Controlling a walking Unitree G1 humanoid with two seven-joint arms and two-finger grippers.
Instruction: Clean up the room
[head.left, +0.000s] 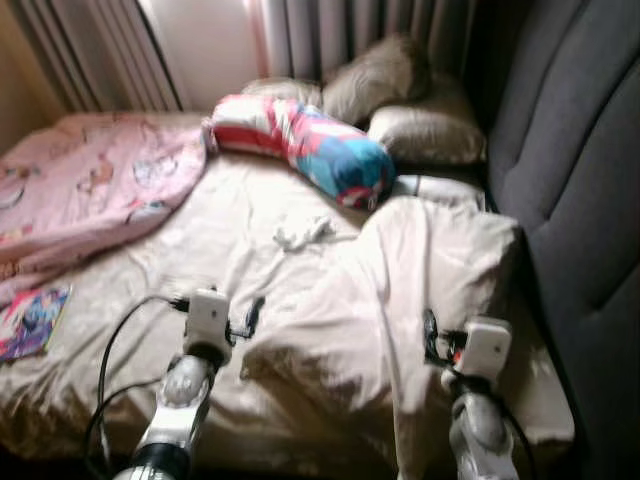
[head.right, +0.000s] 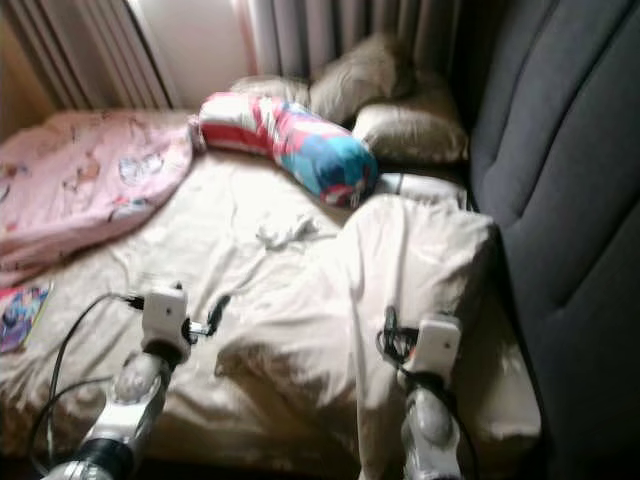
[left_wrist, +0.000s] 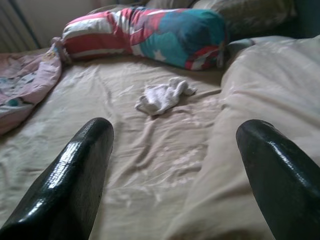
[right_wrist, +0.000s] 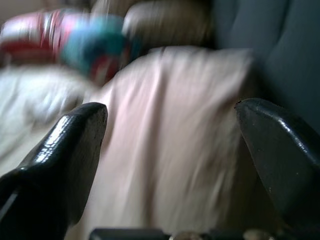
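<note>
Both arms are held low over the unmade bed (head.left: 120, 400), left gripper (left_wrist: 172, 175) and right gripper (right_wrist: 170, 150) with fingers spread and empty, apparently lined up on the bunched beige duvet (head.left: 420, 280), while a white sock (left_wrist: 162, 97) lies ahead mid-mattress.

left end effector (left_wrist: 172, 175): fingers spread | right end effector (right_wrist: 172, 165): fingers spread, arm forward

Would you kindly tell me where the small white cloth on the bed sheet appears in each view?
Left eye view: white cloth, centre, just below the colourful bolster.
Right eye view: centre-left, below that bolster.
Left wrist view: upper middle, ahead between the open pincer fingers.
Right wrist view: too blurred to tell.
Shared landmark: the bolster.
</note>
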